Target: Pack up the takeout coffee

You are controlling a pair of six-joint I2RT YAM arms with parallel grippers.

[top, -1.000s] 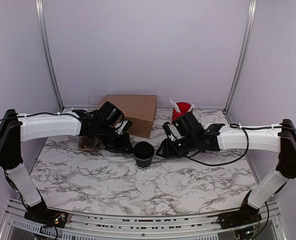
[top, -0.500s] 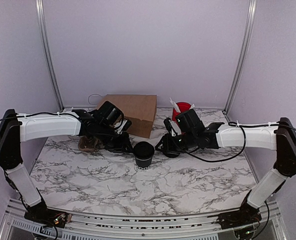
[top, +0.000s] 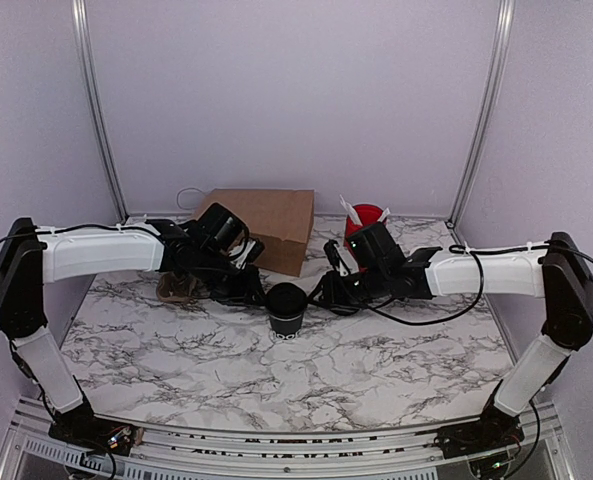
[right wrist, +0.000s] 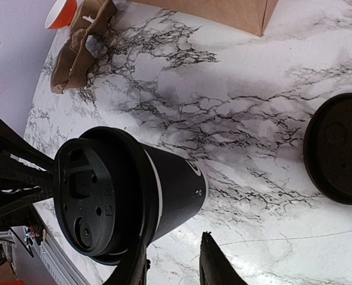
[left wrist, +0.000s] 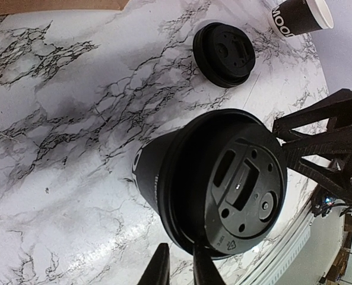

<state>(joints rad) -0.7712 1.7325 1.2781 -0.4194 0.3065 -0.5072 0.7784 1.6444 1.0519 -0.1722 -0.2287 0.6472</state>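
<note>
The takeout coffee (top: 288, 308) stands upright mid-table, a black cup (left wrist: 158, 178) with a white rim line (right wrist: 158, 196), capped by a black lid (left wrist: 241, 184). My left gripper (top: 259, 293) is at the lid's left edge, its jaws nearly together on the rim (left wrist: 181, 249). One finger (left wrist: 204, 267) lies against the lid and the other (left wrist: 159, 267) sits just below the skirt. My right gripper (top: 319, 293) is at the cup's right side, open (right wrist: 173, 261). One of its fingers (right wrist: 131, 270) touches the lid rim and the other (right wrist: 214, 261) hangs free over marble.
A brown paper bag (top: 266, 225) stands at the back, with a red cup of white sticks (top: 364, 218) to its right. A cardboard cup carrier (right wrist: 81, 44) lies left of the left gripper. A loose black lid (left wrist: 224, 53) and a second, open black cup (left wrist: 300, 15) sit beyond the right arm.
My right arm has swung left, bringing its gripper up to the cup's lid with the jaws slightly narrower. The left arm and the cup have stayed put.
</note>
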